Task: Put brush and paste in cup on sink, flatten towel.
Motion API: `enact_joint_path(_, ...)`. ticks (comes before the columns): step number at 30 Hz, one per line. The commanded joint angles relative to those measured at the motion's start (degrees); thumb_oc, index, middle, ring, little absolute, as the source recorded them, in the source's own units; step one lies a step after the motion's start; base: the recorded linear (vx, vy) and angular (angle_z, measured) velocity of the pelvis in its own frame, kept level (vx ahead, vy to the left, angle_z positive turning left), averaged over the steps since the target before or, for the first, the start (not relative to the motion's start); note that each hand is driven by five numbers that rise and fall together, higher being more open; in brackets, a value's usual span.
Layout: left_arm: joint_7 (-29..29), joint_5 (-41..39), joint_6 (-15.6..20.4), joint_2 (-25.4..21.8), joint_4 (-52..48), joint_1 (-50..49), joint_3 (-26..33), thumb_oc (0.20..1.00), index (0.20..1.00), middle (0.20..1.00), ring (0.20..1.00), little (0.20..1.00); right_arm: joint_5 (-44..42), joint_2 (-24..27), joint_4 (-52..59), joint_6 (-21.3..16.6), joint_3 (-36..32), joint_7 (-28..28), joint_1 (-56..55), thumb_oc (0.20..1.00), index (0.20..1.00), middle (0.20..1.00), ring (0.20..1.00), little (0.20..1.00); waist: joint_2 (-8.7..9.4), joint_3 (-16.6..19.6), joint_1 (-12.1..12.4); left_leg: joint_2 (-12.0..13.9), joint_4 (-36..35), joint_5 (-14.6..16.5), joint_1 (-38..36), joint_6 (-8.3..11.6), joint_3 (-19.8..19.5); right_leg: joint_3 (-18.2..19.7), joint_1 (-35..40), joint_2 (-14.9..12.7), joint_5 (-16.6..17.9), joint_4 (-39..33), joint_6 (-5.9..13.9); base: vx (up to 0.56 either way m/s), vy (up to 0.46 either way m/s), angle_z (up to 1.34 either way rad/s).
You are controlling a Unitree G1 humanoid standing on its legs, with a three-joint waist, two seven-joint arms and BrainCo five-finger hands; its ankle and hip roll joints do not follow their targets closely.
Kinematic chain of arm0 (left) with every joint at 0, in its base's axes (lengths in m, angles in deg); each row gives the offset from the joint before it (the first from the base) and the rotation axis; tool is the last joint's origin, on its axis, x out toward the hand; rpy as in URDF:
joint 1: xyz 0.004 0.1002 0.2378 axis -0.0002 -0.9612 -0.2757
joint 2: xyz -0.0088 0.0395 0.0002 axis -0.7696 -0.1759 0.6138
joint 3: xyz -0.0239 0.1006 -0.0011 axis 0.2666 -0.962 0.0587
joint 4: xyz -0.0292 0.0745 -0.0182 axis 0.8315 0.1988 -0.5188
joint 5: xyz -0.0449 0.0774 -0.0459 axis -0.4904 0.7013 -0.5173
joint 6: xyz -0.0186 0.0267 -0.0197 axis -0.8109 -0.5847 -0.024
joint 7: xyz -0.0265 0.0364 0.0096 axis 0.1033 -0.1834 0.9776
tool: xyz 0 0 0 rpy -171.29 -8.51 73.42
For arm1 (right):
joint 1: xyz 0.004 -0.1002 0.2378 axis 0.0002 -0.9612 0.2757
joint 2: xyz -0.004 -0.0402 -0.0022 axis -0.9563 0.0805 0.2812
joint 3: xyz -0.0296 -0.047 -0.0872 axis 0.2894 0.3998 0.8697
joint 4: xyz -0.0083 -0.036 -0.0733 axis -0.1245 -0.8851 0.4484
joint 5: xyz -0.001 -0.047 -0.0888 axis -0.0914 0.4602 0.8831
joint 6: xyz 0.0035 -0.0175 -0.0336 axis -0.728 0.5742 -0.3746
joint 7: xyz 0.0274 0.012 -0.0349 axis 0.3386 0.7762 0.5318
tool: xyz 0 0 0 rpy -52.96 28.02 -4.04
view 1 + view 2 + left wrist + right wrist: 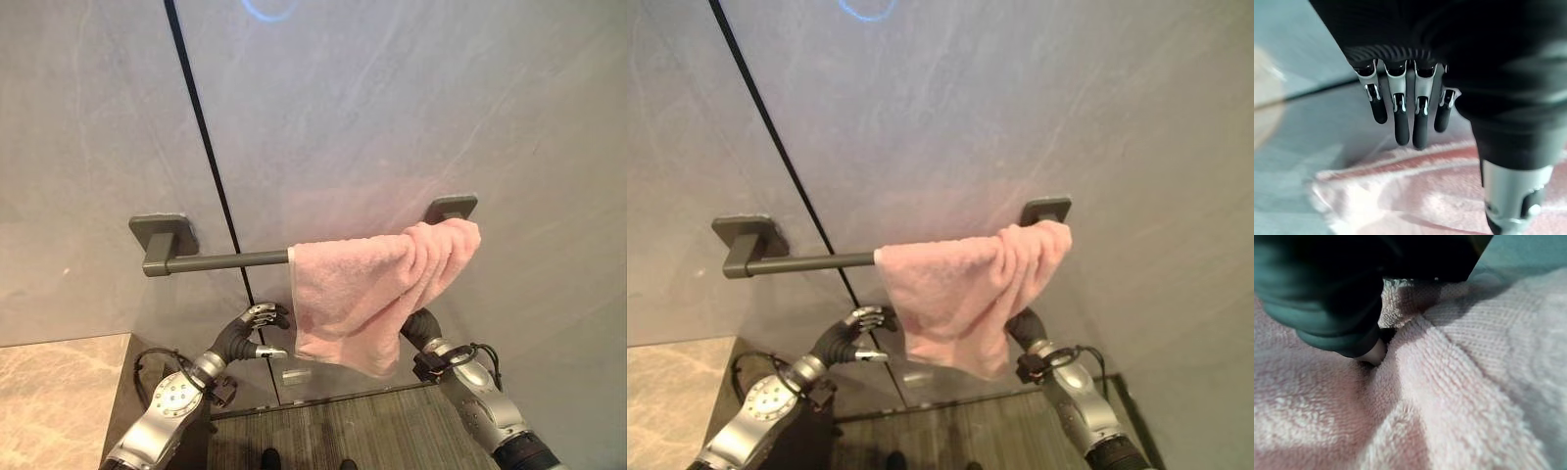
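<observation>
A pink towel [362,294] hangs bunched on the right half of a dark wall bar [230,259], gathered up towards the right mount [451,208]. My left hand [250,333] is raised just left of the towel's lower left edge, apart from it. In the left wrist view its fingers [1400,112] are straight and hold nothing, with the towel [1425,196] beyond them. My right hand [421,328] reaches up under the towel's right side. In the right wrist view the dark cover [1327,298] presses into a fold of the towel [1474,382].
The bar's left mount [162,235] sits on a grey wall with a dark vertical seam [211,166]. A beige stone counter [49,392] lies at the lower left. A dark ribbed floor mat [343,431] lies below the towel.
</observation>
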State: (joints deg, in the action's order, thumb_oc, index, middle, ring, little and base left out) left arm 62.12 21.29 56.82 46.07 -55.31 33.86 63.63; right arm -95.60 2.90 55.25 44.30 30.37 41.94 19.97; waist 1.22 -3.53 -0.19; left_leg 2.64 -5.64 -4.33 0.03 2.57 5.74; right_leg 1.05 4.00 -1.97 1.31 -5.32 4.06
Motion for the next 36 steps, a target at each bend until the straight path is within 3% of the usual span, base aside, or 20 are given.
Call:
enact_joint_path(1,-0.3,-1.3,2.7,-1.5,1.4,6.2,0.9,1.0,1.0,1.0,1.0,1.0,-1.5,-2.3,1.8,-3.8,-3.0,0.4,6.8,0.2,0.2,0.2,0.2,0.2,2.18,0.9,2.8,0.7,0.6,3.0,-4.3,1.67,-0.3,-0.4,-1.9,-4.6,4.7,0.3,4.77,0.0,0.0,0.0)
enact_joint_path(7,-2.6,2.1,2.7,3.2,6.1,13.5,-5.4,1.0,1.0,1.0,1.0,1.0,-2.0,-3.0,1.7,-3.7,-0.8,0.1,8.6,0.2,0.2,0.2,0.2,0.2,2.8,0.6,1.9,0.8,0.6,2.9,-3.9,1.72,-0.5,-0.5,-2.1,-4.6,4.8,0.3,4.73,0.0,-0.001,0.01)
enact_joint_path(18,-3.6,3.8,2.6,7.0,8.6,18.6,-10.4,1.0,1.0,1.0,1.0,1.0,-2.7,-3.5,2.4,-4.0,-0.5,-0.6,8.1,0.2,0.2,0.2,0.2,0.2,3.31,0.8,0.8,1.0,0.6,3.2,-3.5,1.7,0.0,0.0,-2.8,-4.3,4.9,0.3,4.87,0.0,-0.001,-0.01)
enact_joint_path(19,-3.7,4.1,2.7,7.1,9.0,18.7,-10.5,0.498,0.498,0.498,0.498,0.498,-2.7,-3.5,2.5,-4.0,-0.5,-0.6,8.0,0.2,0.2,0.2,0.2,0.2,3.33,0.8,0.7,1.0,0.6,3.2,-3.5,1.69,0.0,0.1,-2.9,-4.3,4.9,0.3,4.88,0.0,0.0,0.0)
enact_joint_path(20,-3.8,4.1,2.6,7.2,9.5,18.7,-10.5,0.2,0.2,0.2,0.2,0.2,-2.8,-3.4,2.4,-4.0,-0.5,-0.6,8.0,0.2,0.2,0.2,0.2,0.2,3.36,0.8,0.7,1.0,0.6,3.3,-3.6,1.69,0.1,0.1,-2.9,-4.3,4.9,0.3,4.87,0.0,0.0,0.0)
enact_joint_path(36,-5.0,2.4,3.0,6.2,3.9,13.0,-4.5,0.2,0.2,0.2,0.2,0.2,-3.3,-3.5,5.8,-3.8,-1.7,0.2,4.6,0.2,0.2,0.2,0.2,0.2,4.98,2.2,1.6,0.9,0.6,4.4,-5.8,1.28,0.3,-0.4,-0.7,-4.4,4.6,0.4,4.79,0.01,0.001,0.0)
